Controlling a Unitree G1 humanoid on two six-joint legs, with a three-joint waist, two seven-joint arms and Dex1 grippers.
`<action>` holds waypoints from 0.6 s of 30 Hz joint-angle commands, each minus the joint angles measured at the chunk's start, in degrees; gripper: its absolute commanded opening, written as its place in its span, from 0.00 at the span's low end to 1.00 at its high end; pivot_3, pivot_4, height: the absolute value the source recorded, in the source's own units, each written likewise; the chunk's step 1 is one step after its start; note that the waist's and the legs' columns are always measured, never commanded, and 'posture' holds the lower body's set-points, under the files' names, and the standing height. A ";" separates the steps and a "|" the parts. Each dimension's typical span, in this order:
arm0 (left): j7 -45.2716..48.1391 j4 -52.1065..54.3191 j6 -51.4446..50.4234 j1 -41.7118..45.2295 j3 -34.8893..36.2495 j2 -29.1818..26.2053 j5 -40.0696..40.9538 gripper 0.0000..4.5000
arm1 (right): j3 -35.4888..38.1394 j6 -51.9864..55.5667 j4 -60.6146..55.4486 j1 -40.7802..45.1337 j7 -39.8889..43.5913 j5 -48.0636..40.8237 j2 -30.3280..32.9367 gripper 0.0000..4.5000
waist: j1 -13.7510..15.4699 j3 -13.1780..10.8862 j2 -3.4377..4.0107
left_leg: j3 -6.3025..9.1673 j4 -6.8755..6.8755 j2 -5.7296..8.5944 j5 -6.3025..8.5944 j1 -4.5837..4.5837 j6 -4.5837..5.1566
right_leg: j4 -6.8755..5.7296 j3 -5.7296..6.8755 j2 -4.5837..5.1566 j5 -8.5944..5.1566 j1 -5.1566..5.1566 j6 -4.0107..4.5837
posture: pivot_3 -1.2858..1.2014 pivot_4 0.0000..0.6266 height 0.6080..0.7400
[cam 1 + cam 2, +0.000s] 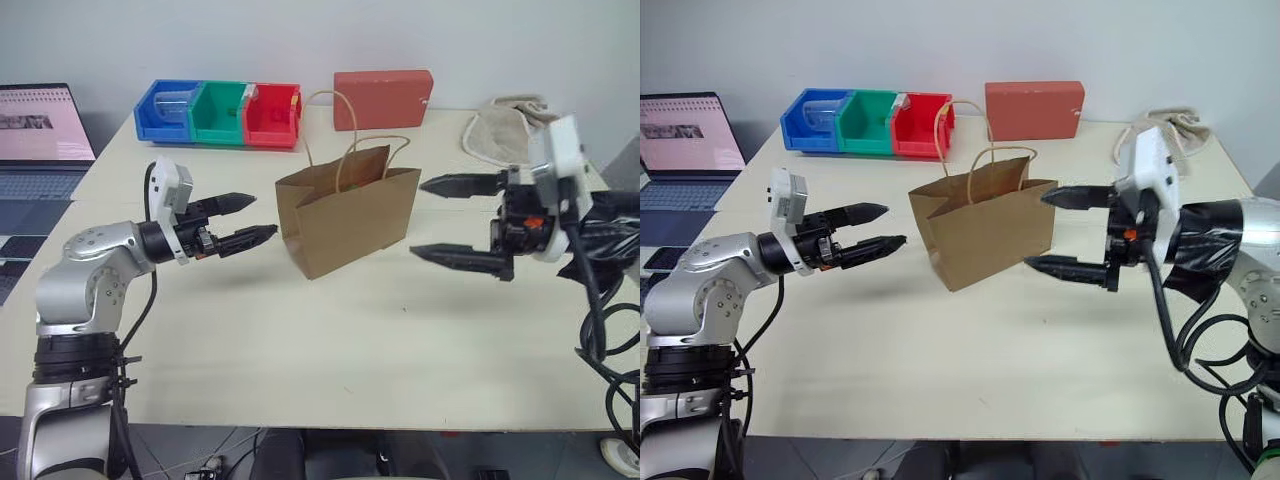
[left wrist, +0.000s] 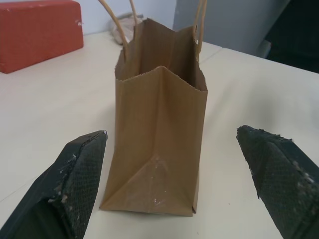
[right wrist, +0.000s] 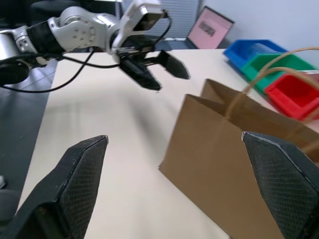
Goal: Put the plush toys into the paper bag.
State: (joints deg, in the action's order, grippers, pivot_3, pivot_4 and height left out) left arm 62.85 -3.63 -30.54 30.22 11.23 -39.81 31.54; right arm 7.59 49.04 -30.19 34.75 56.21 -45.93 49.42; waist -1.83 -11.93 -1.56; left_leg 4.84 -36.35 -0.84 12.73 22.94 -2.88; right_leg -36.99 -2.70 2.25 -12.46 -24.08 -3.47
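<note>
Both hands empty beside the bag, no toy in my sight on the table.

My left gripper and right gripper flank the upright paper bag, jaws apart, holding nothing; I'd keep both clear of its walls and handles. Behind stand coloured bins, a red box and a beige cloth; I judge the toys may already be inside.

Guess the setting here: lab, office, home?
Likely a lab or office test bench: a plain worktable with an open laptop at its edge and coloured parts bins along the back.
</note>
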 commanded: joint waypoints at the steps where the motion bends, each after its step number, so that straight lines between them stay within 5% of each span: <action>1: -1.20 -2.31 1.42 2.93 -0.57 1.61 -0.16 0.99 | 0.84 -0.26 -1.80 0.39 -0.88 -1.66 0.32 1.00 | 0.21 0.00 0.00 | 0.00 0.00 0.01 0.00 0.01 0.00 | 0.00 0.00 0.00 0.00 -0.01 0.00 | 0.52 0.24 1.00; 18: 7.55 -15.61 4.74 12.25 -6.30 4.92 -2.41 0.99 | 3.23 3.50 -2.98 -0.25 -2.81 -8.04 4.12 1.00 | 0.05 0.00 0.00 | 0.01 0.01 0.01 0.00 0.01 0.00 | -0.02 0.01 0.00 0.00 -0.01 0.01 | 0.52 0.24 1.00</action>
State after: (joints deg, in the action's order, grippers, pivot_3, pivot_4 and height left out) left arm 69.23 -20.20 -26.14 41.25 4.66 -34.09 29.02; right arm 8.21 52.30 -31.54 34.27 53.80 -52.10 52.80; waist -1.78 -11.93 -1.56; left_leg 4.85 -36.34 -0.83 12.73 22.96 -2.88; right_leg -37.01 -2.70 2.25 -12.46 -24.09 -3.47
